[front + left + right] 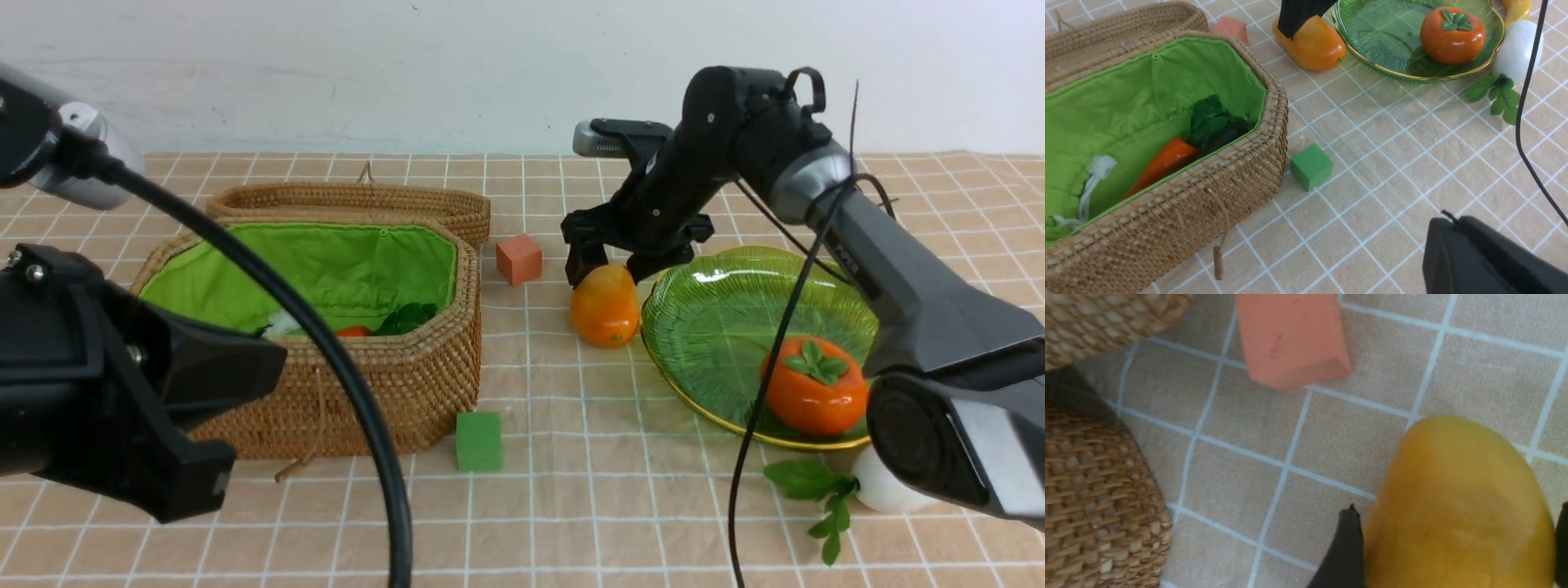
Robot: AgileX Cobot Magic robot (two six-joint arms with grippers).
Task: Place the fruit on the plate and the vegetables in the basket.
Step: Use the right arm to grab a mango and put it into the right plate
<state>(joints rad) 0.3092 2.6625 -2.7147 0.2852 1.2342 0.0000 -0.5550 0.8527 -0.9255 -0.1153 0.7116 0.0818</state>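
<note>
Right gripper [611,273]: stood spread astride mango [604,310]; contact unclear. Mango lay on surface [571,490] beside plate [710,282]. Left gripper [1453,234]: pressed together, mostly cropped. Persimmon [814,385] sat on plate. Radish [886,492] was half hidden behind arm [939,327]; banana [1517,8] was cut off. Carrot [1163,161] and eggplant [1222,139] lay in basket [408,384].

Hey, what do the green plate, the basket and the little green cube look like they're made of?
The plate looks like glass: translucent green, ribbed, glossy, with a thin gold rim. The basket is woven wicker, matte tan, lined with bright green cloth. The green cube is probably foam, judging by its dull, unreflective faces.
</note>
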